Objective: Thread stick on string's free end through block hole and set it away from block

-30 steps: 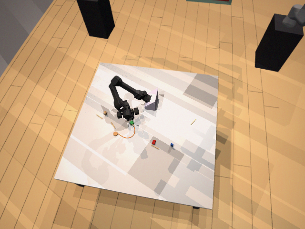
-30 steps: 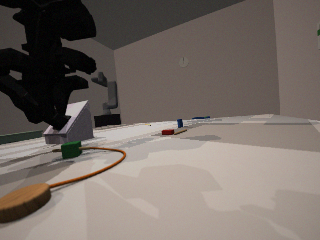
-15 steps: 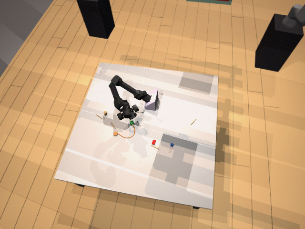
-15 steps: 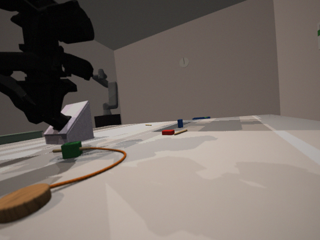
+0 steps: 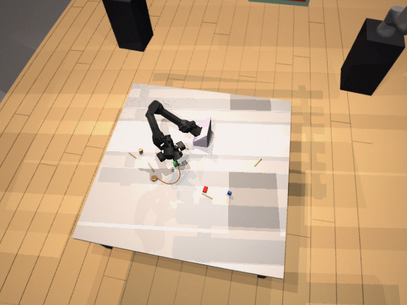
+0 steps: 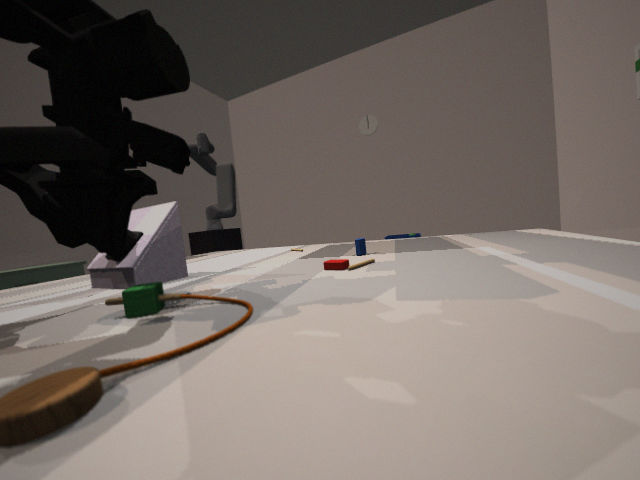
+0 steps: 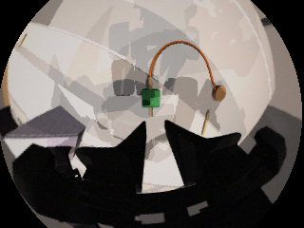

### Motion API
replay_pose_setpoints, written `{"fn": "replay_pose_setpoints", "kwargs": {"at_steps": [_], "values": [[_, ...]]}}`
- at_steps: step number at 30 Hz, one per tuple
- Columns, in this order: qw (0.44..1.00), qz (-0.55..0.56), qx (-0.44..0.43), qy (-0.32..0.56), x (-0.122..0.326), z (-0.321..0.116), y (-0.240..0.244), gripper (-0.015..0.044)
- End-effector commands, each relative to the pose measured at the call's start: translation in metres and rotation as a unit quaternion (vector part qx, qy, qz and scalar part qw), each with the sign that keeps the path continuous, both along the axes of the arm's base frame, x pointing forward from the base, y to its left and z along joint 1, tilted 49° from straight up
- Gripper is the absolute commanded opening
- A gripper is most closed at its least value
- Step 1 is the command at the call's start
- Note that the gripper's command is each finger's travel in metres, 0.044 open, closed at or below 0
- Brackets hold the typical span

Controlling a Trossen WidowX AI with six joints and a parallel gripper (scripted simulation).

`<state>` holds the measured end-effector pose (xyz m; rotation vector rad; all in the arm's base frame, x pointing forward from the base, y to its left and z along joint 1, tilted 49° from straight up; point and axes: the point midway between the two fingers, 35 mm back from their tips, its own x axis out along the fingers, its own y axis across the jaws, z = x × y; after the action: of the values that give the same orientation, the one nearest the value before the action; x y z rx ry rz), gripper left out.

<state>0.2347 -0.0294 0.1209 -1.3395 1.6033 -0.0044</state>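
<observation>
A stick of pale wood (image 6: 114, 301) (image 7: 150, 112) pokes from both sides of the green wooden block (image 5: 175, 162) (image 6: 143, 300) (image 7: 151, 98) (orange string trailing); near the block, the black two-fingered hand (image 7: 155, 123) hangs partly open, empty
</observation>
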Motion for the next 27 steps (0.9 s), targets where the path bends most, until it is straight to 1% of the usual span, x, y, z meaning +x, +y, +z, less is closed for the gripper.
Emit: {"fn": "replay_pose_setpoints", "kwargs": {"at_steps": [1,27], "values": [[1.0,0.001,-0.002,0.005,0.0,-0.006,-0.007,0.0122],[1.0,0.001,-0.005,0.004,0.004,-0.033,-0.039,0.0122]]}}
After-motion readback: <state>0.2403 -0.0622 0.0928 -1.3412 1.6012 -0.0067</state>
